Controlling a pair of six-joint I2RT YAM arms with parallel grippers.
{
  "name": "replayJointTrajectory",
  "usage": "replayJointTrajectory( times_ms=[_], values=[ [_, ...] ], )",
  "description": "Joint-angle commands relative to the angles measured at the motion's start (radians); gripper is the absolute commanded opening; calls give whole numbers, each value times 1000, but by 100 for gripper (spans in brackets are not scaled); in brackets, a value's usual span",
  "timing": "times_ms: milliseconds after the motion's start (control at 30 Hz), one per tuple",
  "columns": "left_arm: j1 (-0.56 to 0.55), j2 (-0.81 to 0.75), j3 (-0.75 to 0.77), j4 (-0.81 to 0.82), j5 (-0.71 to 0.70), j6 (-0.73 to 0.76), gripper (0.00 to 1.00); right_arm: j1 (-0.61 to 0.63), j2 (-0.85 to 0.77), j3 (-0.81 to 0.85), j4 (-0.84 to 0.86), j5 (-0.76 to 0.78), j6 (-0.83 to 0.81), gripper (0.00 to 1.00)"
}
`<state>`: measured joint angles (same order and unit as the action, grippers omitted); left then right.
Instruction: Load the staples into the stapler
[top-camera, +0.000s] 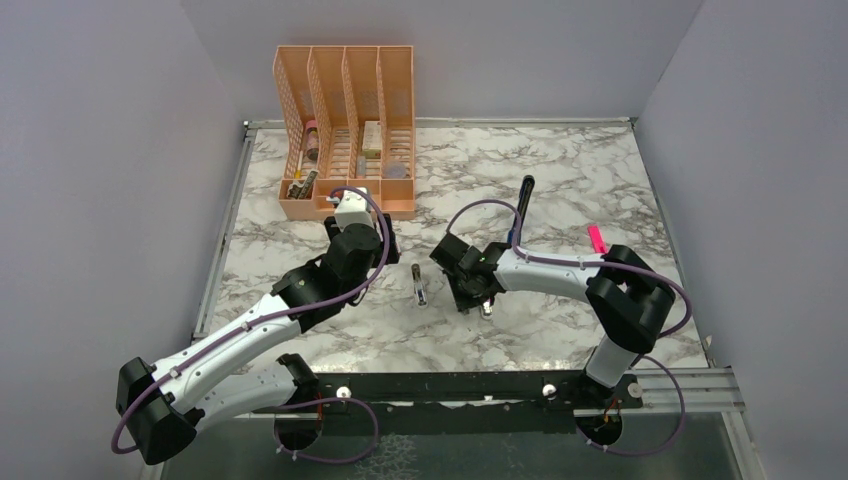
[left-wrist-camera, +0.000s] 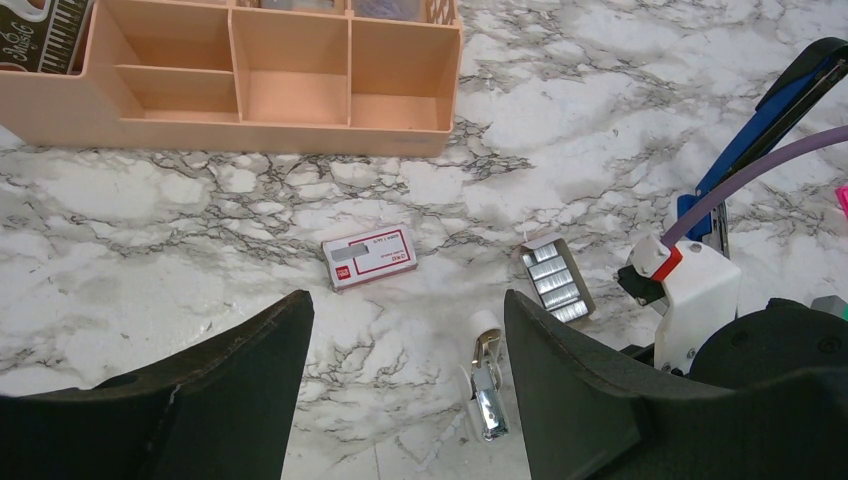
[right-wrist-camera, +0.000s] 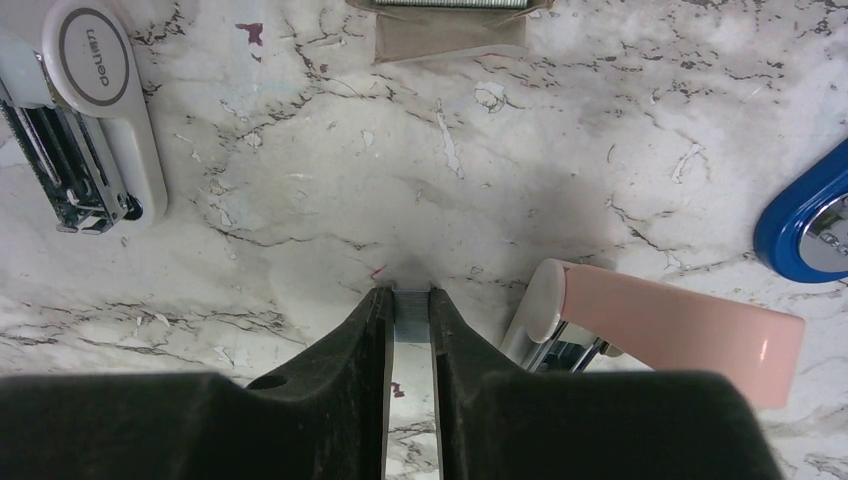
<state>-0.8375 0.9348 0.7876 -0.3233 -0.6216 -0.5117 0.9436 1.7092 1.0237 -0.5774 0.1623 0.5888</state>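
1. Stapler (left-wrist-camera: 750, 135): blue and black, hinged open, on the marble table (top-camera: 560, 170) close to the right arm.
2. Right gripper (right-wrist-camera: 410, 292): fingers pinched on a thin strip of staples (right-wrist-camera: 410, 305), low over the table, between a small white stapler (right-wrist-camera: 95, 120) and a pink-topped tool (right-wrist-camera: 670, 335).
3. Left gripper (left-wrist-camera: 408, 305): jaws wide apart, holding nothing, above the table.
4. Staple box (left-wrist-camera: 368, 257): red-edged, pale label, lying flat near the orange organizer (left-wrist-camera: 250, 100). A tray of staples (left-wrist-camera: 557, 280) lies apart from it, towards the stapler.

Probably a lab — walled marble tabletop (top-camera: 560, 180), desk organizer (top-camera: 400, 100).
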Motion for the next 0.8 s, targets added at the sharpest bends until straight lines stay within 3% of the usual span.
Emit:
replayJointTrajectory(
  times_ms=[0, 367, 767],
  values=[
    [5, 0, 2, 10, -14, -1, 71, 7, 14, 5, 12, 60, 27, 22],
    [6, -124, 34, 1, 17, 14, 71, 20, -86, 56, 90, 89, 109, 23],
    [6, -180, 42, -71, -85, 32, 71, 139, 27, 212, 103, 240, 215, 23]
  ],
)
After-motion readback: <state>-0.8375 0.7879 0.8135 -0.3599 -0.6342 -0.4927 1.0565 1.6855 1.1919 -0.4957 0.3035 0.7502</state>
